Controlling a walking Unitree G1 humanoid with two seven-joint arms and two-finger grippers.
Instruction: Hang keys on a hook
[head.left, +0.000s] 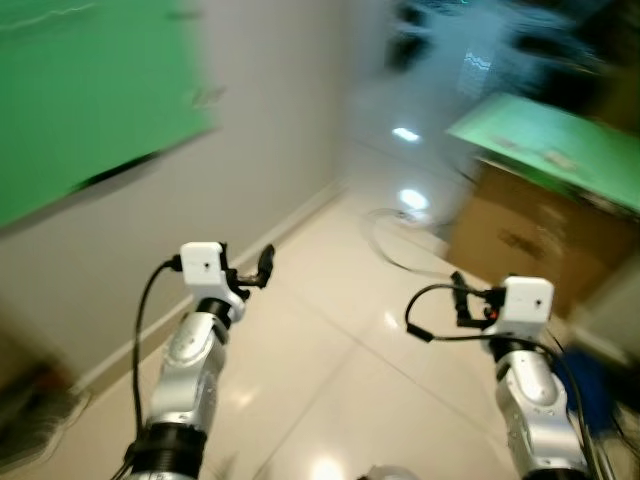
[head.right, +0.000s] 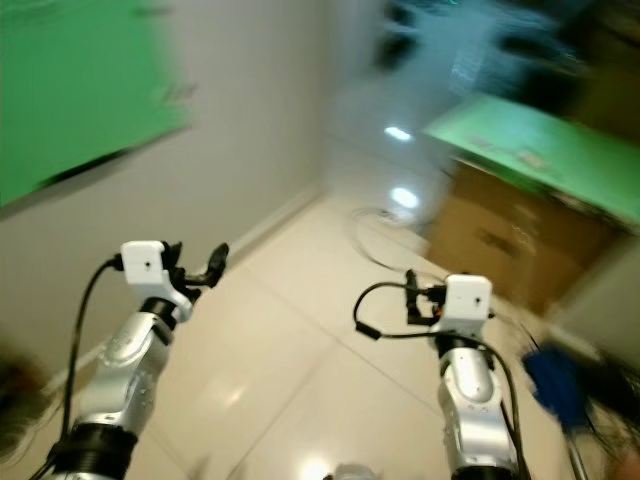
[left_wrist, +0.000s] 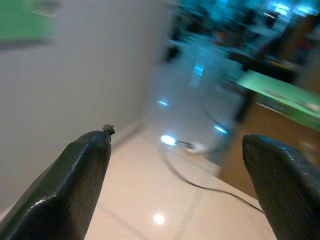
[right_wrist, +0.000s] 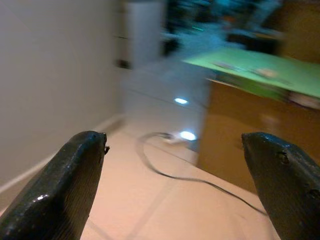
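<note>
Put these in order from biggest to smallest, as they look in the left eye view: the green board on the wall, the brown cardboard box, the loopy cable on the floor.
1. Green board on the wall, biggest.
2. Brown cardboard box.
3. Thin grey cable on the shiny floor, smallest.
The view is blurred, and the board sits nearer the camera, so true sizes may differ.

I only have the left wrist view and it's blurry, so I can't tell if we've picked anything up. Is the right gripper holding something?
Observer: No. The right gripper is open, and between its fingers I see just the floor and a cable.
Operator: What's on the wall to our left?
Observer: A big green board is mounted high on the wall. It's blurred.
Operator: Anything near the right arm?
Observer: Something blue lies on the floor beside the right arm. It's too blurred to name.
</note>
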